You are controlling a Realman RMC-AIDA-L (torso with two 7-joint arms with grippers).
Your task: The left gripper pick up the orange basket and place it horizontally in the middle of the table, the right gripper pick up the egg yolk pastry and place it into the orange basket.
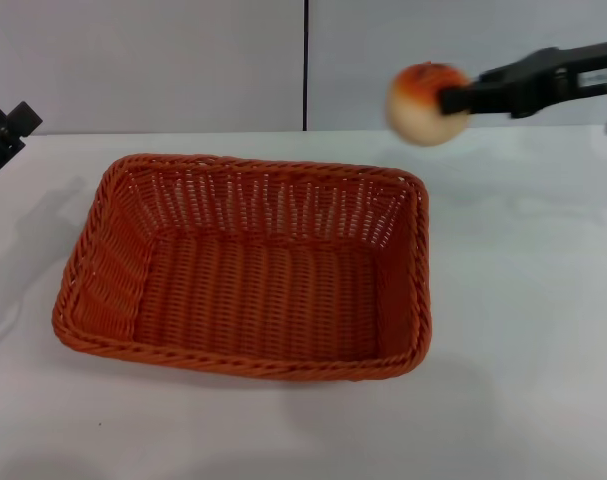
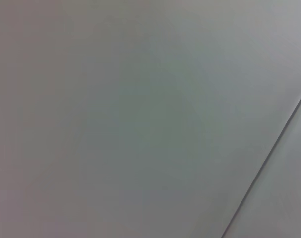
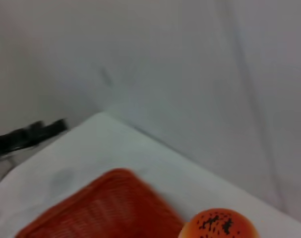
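Note:
The orange basket [image 1: 248,270] lies lengthwise across the middle of the white table [image 1: 523,300], empty inside. High above its far right corner, my right gripper [image 1: 453,100] is shut on the egg yolk pastry [image 1: 426,103], a cream bun with a glazed orange top. The right wrist view shows the pastry [image 3: 219,225] with its dark sesame specks above the basket [image 3: 105,208]. My left gripper [image 1: 8,130] is parked at the far left edge, away from the basket; the right wrist view shows it far off [image 3: 29,134]. The left wrist view shows only a grey wall.
A grey wall with a dark vertical seam [image 1: 305,65] stands behind the table. Bare tabletop lies to the right of the basket and in front of it.

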